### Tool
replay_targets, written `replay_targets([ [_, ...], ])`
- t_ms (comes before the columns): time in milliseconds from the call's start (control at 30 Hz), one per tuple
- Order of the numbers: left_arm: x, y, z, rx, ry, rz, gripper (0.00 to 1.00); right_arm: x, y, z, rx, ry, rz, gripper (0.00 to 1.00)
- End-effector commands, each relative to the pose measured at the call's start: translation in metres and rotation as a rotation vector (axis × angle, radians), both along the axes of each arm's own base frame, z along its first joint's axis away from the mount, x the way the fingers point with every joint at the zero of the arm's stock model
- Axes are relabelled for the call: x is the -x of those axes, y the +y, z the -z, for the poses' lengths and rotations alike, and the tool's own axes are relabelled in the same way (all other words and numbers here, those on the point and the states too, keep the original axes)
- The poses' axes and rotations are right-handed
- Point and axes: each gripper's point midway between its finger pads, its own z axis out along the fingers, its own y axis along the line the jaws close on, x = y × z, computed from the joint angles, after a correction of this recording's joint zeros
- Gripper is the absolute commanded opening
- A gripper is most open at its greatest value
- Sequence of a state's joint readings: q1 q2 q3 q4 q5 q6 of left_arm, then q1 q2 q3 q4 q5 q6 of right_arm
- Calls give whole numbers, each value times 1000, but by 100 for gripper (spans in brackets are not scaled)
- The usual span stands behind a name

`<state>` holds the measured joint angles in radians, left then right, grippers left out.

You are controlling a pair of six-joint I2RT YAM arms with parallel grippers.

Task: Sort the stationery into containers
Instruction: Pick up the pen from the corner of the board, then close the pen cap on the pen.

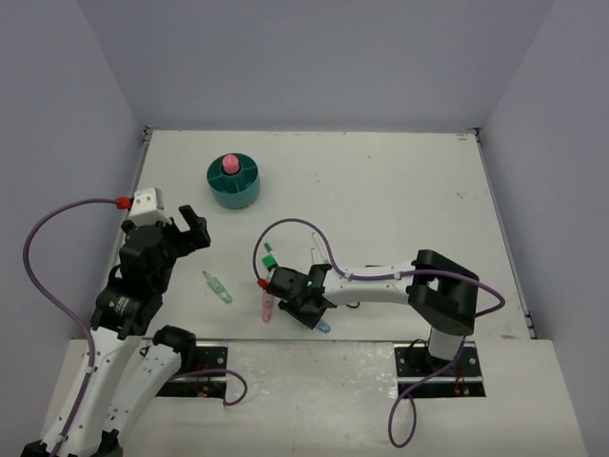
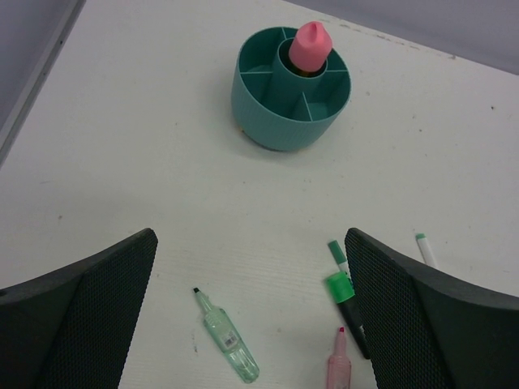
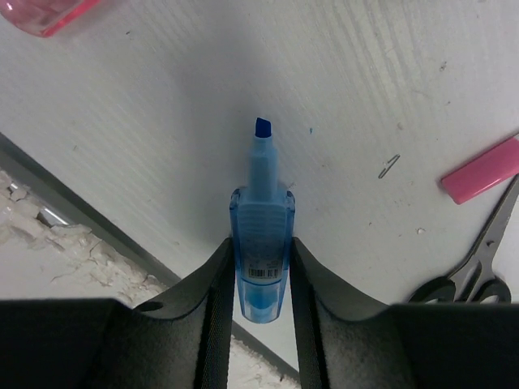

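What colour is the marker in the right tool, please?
The marker is translucent blue, tip darker; clearest in the right wrist view.

From up top, the teal organizer (image 1: 238, 197) has a pink item (image 1: 228, 164) sticking out of its middle cup, while a green marker (image 1: 219, 288) and pink marker (image 1: 267, 305) lie closer to the front, and a blue marker (image 1: 324, 327) peeks out under the right gripper (image 1: 315, 310).

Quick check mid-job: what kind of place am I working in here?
Probably a lab test cell, not an office: a white table boxed by plain grey walls, a left robot arm and a right robot arm bolted at its near edge.
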<state>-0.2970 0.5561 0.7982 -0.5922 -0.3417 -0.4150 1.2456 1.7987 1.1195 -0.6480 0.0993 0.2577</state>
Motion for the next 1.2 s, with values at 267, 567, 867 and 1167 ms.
replay_targets([
  [267,23,-124,-46,475,-133,600,100,-43,17,-142,-462,-292,205,0],
  [567,52,-194,-49,755,-233,1025,92,-63,5,-226,-712,-429,352,0],
  [867,51,-234,-43,730,-239,1080,79,-64,7,-241,-730,-437,355,0],
  [1167,34,-243,-25,757,-170,1031,54,-56,17,-253,-790,-398,309,0],
])
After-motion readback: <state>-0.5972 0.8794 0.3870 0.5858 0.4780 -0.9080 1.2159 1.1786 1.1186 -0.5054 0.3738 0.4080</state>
